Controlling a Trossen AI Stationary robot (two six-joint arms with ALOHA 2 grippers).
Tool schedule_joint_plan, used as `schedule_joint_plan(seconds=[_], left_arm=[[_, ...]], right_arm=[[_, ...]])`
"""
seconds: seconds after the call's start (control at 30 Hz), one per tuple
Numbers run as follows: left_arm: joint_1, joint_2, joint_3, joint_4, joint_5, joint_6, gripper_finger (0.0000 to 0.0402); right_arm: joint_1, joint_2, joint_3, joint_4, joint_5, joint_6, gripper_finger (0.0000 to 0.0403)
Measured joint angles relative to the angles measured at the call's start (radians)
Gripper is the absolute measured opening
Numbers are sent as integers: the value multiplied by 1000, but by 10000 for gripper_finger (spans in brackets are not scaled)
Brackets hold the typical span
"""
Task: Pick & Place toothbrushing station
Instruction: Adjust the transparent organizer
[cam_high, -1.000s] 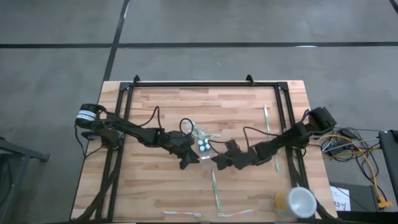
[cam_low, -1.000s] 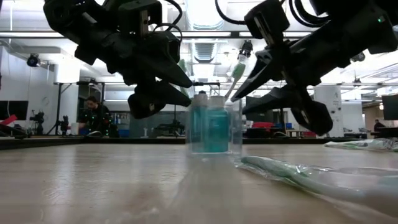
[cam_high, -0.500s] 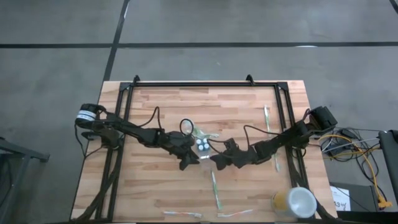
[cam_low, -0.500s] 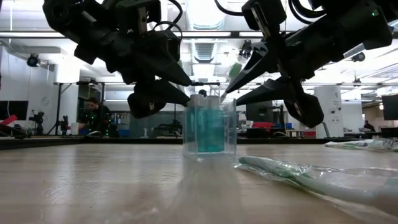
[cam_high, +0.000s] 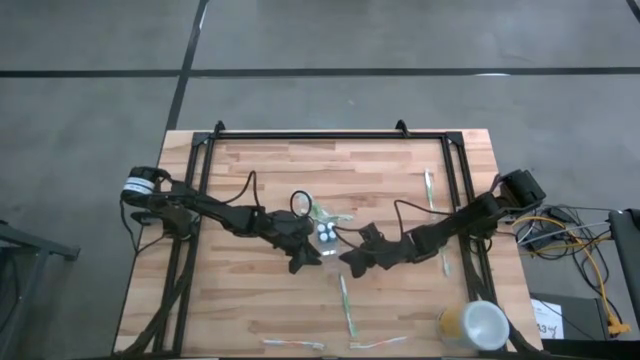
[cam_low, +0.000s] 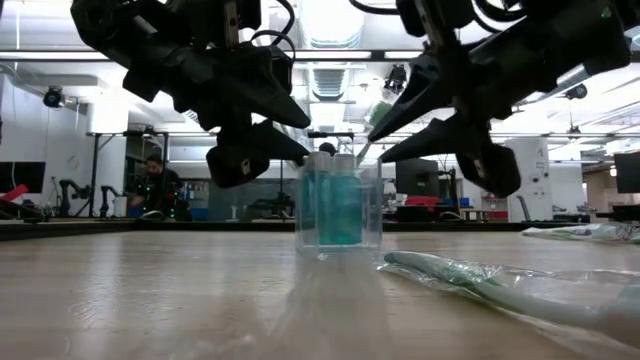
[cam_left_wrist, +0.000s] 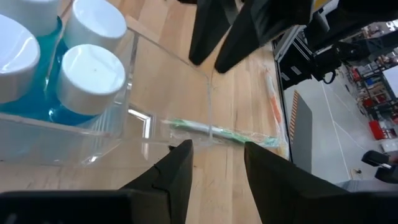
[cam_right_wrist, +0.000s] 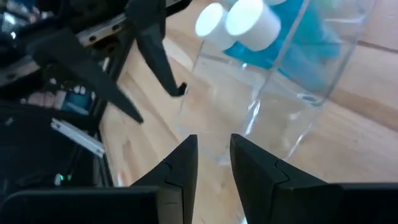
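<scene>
Two dark robot arms are meeting over the middle of a wooden table (cam_high: 400, 170), where a small clear plastic cup (cam_low: 340, 207) is standing upright with four white-capped tubes (cam_left_wrist: 93, 78) inside. The left gripper (cam_high: 308, 256) is hovering at the cup's left side, its fingers (cam_left_wrist: 174, 174) apart and holding nothing. The right gripper (cam_high: 347, 258) is hanging just right of the cup, its fingers (cam_right_wrist: 180, 165) standing slightly apart and holding nothing. A wrapped toothbrush (cam_high: 346, 305) is lying nearer the table's front edge, and a yellow cup (cam_high: 472, 325) is sitting at the front right corner.
</scene>
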Motion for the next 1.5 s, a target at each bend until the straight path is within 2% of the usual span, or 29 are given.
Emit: schedule_joint_plan(seconds=[0.27, 0.7, 0.93, 1.17, 1.5], left_arm=[[0, 0, 0, -32, -2, 1, 149], [-12, -26, 6, -33, 24, -10, 149], [-21, -184, 1, -70, 17, 50, 149], [-21, -357, 1, -245, -138, 126, 149], [-21, -472, 0, -287, -167, 197, 149]], right_arm=[[-1, -84, -1, -199, 10, 20, 91], [0, -41, 3, -174, 26, 74, 91], [0, -31, 3, -150, 23, 76, 91], [0, -31, 16, -130, 23, 61, 91], [0, -31, 75, 17, 23, -190, 91]])
